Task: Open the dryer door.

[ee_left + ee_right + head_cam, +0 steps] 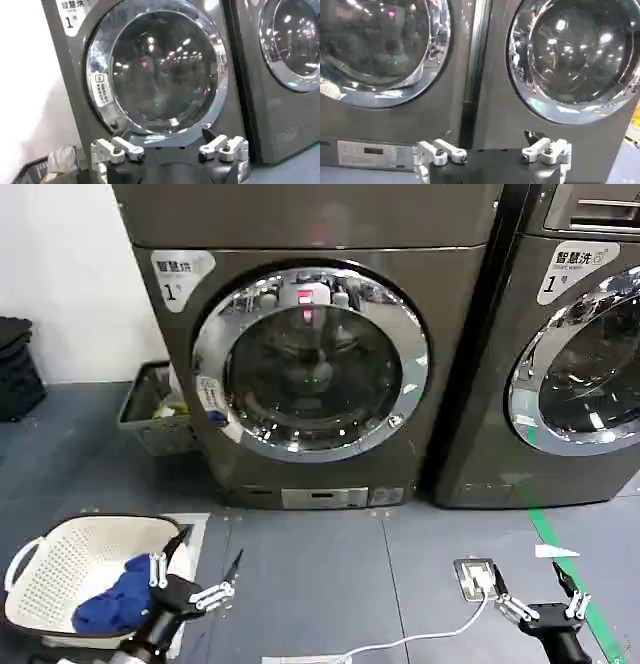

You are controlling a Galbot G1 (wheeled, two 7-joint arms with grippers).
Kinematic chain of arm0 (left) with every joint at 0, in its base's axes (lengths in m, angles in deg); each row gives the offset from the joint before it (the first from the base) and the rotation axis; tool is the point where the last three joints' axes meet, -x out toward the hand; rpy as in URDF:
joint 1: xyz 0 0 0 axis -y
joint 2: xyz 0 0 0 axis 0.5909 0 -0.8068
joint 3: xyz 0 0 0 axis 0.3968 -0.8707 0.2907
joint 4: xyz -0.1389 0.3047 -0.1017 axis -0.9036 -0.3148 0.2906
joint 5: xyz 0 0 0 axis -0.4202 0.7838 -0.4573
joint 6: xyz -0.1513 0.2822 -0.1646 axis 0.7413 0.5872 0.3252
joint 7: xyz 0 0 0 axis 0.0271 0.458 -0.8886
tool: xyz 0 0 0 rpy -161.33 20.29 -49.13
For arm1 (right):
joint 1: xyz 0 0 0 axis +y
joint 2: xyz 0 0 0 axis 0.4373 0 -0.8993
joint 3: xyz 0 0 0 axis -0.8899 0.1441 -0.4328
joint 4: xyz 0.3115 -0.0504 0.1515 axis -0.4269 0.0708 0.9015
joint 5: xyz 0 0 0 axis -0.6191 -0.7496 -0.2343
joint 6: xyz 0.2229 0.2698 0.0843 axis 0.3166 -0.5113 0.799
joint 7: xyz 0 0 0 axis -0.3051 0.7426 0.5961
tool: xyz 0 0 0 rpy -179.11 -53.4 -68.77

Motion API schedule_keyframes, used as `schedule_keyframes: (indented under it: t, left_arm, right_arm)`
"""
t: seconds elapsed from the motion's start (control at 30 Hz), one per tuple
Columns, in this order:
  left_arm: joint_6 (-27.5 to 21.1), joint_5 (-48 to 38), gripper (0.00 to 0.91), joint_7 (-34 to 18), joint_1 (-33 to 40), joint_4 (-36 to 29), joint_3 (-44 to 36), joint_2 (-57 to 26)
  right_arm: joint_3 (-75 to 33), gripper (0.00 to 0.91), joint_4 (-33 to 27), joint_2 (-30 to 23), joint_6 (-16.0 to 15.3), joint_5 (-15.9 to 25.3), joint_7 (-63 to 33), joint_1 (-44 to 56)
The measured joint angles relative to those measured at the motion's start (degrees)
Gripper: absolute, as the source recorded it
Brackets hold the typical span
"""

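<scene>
Grey metal fronts of two machines stand side by side at the far end of the scene. The left machine (pixel 310 334) carries the dryer door (pixel 311 362), a big round porthole with a wide chrome ring around dark glass, lying flush against the front, shut. A small blue-and-white sticker (pixel 211 398) sits on the left part of the ring. The left wrist view faces this door (pixel 156 72) squarely, with the sticker (pixel 101 90) on its rim. The second machine (pixel 560 344) stands just to the right, its own chrome-ringed door (pixel 585 369) also shut; the right wrist view looks at the seam between the two, with the dryer door (pixel 375 45) on one side and the other door (pixel 572 55) beside it.

On the floor, near left, a white laundry basket (pixel 60 559) holds a blue cloth (pixel 115 604). Farther off, against the left side of the dryer, sits a small grey bin (pixel 155 412). A white cable (pixel 420 639) runs over the floor to a floor socket (pixel 477 576) near the right side.

Both arms are low and near, well apart from the door. The left gripper (pixel 192 582) is beside the basket with its fingers spread wide (pixel 167 150). The right gripper (pixel 545 597) is just right of the socket, also spread (pixel 490 150).
</scene>
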Motion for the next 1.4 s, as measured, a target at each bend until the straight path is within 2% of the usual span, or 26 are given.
schedule_keyframes:
  t: [0.5,1.03,1.4]
  left_arm:
    - [-0.06,0.42,0.907,0.09,-1.25,-0.68,0.34,-0.10]
    - [0.11,0.84,0.907,0.09,-1.63,-1.26,0.46,0.96]
    - [0.12,1.08,0.907,0.13,-1.74,-1.36,0.48,1.19]
  right_arm:
    - [2.13,0.907,-1.26,7.94,-3.43,-4.91,4.64,-7.01]
    - [10.98,0.907,-5.57,18.68,-7.02,-9.35,6.19,-21.07]
    - [19.96,0.907,-10.09,25.76,-7.54,-17.02,6.38,-34.53]
